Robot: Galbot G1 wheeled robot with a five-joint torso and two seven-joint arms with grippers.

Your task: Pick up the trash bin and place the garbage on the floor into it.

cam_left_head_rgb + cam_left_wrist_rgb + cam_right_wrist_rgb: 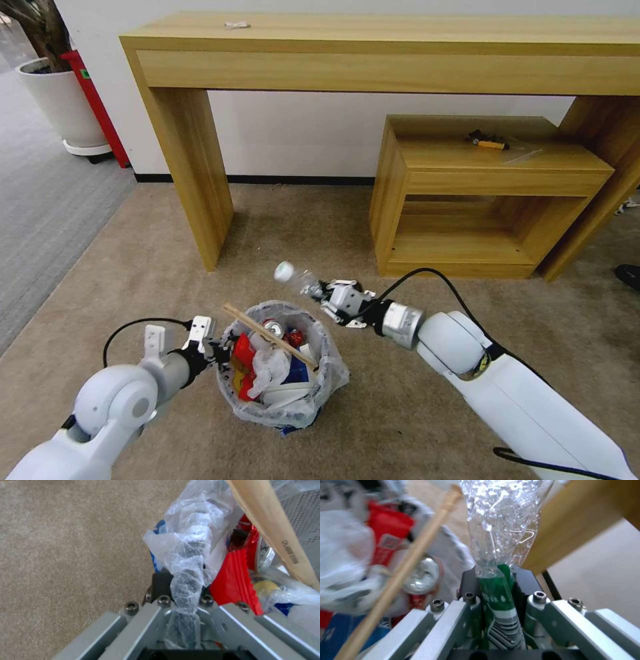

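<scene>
The trash bin (328,375), lined with a crinkly white bag, is close in front of me on the beige carpet. It holds a wooden stick (267,333), a crushed red can (273,327), a red wrapper (243,354) and white scraps. My left gripper (223,351) is shut on the bin's bag-covered rim (187,555) at its left side. Just beyond the bin's far right edge, my right gripper (321,294) is shut on a clear bottle (297,275) with a white cap and a green label (496,590). The bottle points left, over the bin's far rim.
A long wooden table (373,53) stands against the wall. Under its right end is a low wooden shelf unit (480,193) with a small black-and-yellow tool (488,141) on top. A white planter pot (60,100) and a red box (100,113) stand far left.
</scene>
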